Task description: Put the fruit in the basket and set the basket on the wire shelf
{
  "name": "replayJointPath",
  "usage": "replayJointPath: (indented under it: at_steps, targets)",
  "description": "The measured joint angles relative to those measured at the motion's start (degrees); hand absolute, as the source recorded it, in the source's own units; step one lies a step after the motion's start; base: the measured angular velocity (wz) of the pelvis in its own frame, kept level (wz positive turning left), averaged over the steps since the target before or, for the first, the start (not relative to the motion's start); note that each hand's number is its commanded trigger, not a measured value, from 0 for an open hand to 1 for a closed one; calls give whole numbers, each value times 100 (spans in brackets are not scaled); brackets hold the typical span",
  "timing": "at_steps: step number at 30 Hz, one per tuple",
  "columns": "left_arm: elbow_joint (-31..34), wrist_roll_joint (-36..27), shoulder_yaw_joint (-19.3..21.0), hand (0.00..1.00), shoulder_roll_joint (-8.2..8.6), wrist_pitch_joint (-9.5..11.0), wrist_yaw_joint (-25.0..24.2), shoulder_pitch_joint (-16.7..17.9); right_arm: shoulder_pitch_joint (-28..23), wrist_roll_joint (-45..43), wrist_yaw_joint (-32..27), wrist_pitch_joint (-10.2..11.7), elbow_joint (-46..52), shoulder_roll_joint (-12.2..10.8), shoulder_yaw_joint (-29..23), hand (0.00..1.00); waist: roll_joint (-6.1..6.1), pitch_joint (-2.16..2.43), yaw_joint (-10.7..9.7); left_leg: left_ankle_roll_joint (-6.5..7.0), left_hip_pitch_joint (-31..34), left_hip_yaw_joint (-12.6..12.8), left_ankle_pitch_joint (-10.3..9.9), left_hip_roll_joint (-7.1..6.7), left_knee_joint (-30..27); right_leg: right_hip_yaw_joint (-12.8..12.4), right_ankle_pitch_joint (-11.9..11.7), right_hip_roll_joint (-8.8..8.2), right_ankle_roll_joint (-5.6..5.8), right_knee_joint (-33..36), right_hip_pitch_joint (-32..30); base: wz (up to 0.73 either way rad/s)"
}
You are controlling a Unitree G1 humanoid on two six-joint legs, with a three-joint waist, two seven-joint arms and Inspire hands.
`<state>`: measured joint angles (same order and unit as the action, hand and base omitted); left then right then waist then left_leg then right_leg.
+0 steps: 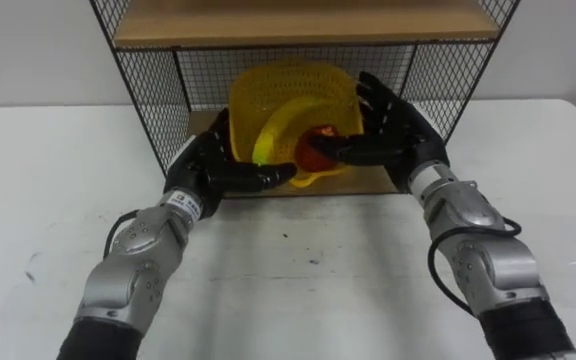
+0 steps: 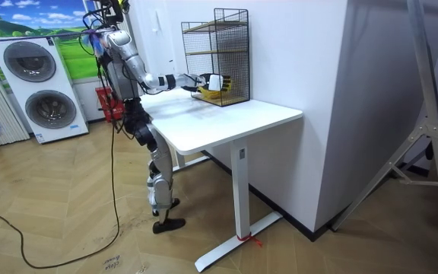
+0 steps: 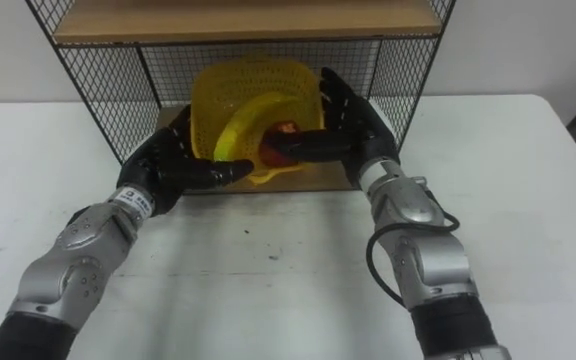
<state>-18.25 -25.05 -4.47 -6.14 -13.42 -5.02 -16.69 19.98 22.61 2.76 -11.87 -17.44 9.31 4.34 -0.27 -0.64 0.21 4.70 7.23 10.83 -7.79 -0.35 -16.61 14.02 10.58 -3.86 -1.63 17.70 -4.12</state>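
Note:
The yellow mesh basket [image 1: 293,100] sits tilted on the bottom board of the wire shelf [image 1: 153,100], its opening turned toward me. A red fruit [image 1: 318,152] shows inside it. My left hand [image 1: 218,165] lies against the basket's lower left, fingers stretched along its rim. My right hand [image 1: 393,125] is on its right side, fingers spread straight up beside the wall and thumb reaching across the opening to the fruit. Both hands are open and press the basket between them. In the room view I stand at the table's end with both arms reaching to the shelf [image 2: 217,53].
The shelf stands at the back of a white table [image 1: 298,270] against the wall. Its upper wooden board [image 1: 308,20] hangs low over the basket, and mesh walls close in on both sides. Two washing machines [image 2: 40,87] stand behind me.

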Motion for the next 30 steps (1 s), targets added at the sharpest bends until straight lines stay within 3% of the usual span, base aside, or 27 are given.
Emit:
replayJointPath:
  at_steps: [10, 18, 30]
  targets:
    - [0, 98, 316, 0, 1, -155, 216, -2, 2, -40, -19, -73, -265, -69, -174, 0, 31, -4, -116, -3, -36, -4, 3, 0, 39, 13, -3, 2, 1, -18, 42, 0]
    - [-44, 101, 440, 0, 1, -156, 253, -2, 1, -43, -19, -73, -414, -108, -183, 0, 35, -6, -138, -10, -81, -4, 55, -4, 115, 15, -39, 20, 0, -123, 86, 0]
    - [-188, 107, 619, 0, 0, -156, 254, -2, -26, 18, 3, -73, -504, -104, -186, 0, 137, -4, -143, -14, -139, -5, 59, -2, 125, 15, -46, 25, -5, -141, 146, 0]
